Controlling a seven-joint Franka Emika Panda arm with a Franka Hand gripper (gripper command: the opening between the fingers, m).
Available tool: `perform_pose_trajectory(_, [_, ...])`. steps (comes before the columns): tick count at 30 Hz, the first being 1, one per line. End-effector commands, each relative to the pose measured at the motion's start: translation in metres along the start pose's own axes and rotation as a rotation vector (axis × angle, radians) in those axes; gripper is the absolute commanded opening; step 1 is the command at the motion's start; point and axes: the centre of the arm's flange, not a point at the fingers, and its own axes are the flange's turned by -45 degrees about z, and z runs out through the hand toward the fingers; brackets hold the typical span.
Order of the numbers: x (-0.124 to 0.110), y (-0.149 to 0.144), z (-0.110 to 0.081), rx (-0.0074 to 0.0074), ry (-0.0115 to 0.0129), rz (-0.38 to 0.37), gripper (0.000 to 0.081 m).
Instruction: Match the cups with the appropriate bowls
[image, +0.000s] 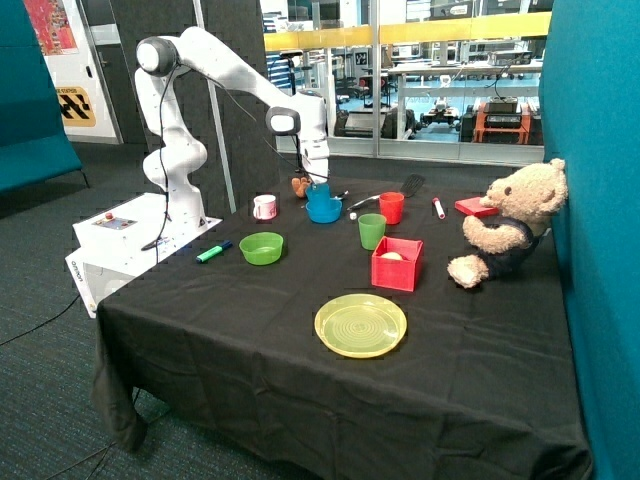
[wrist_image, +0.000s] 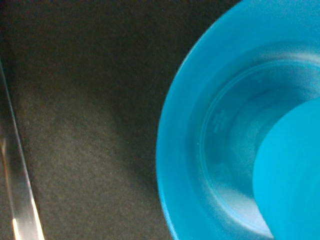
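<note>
The green bowl (image: 261, 247) sits empty near the table's left edge; further along, the gripper (image: 318, 186) hangs over the blue bowl (image: 324, 209), where the blue cup (image: 319, 191) appears to stand; whether its jaws grip I cannot tell. The green cup (image: 371, 230) stands apart beside the red box (image: 397, 264), so that pairing looks undone.

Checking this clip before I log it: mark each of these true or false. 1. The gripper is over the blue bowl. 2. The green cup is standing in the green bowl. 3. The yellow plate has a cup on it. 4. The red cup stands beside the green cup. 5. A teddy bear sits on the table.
1. True: the gripper is at the blue bowl, with the blue cup above the bowl's inside.
2. False: the green cup stands on the cloth, apart from the green bowl.
3. False: the yellow plate is bare.
4. True: the red cup is just behind it.
5. True: the teddy bear sits near the table's edge.
</note>
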Motion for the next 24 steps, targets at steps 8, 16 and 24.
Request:
perform_pose_trajectory(8, [0.0070, 0.0010, -0.0013, 0.0013, -0.0072, -0.016, 0.0384])
perform_pose_trajectory(16, [0.0073, 0.0009, -0.0016, 0.0013, -0.0072, -0.015, 0.0452])
perform_pose_trajectory(24, [0.0075, 0.0017, -0.0014, 0.0013, -0.0072, -0.013, 0.0537])
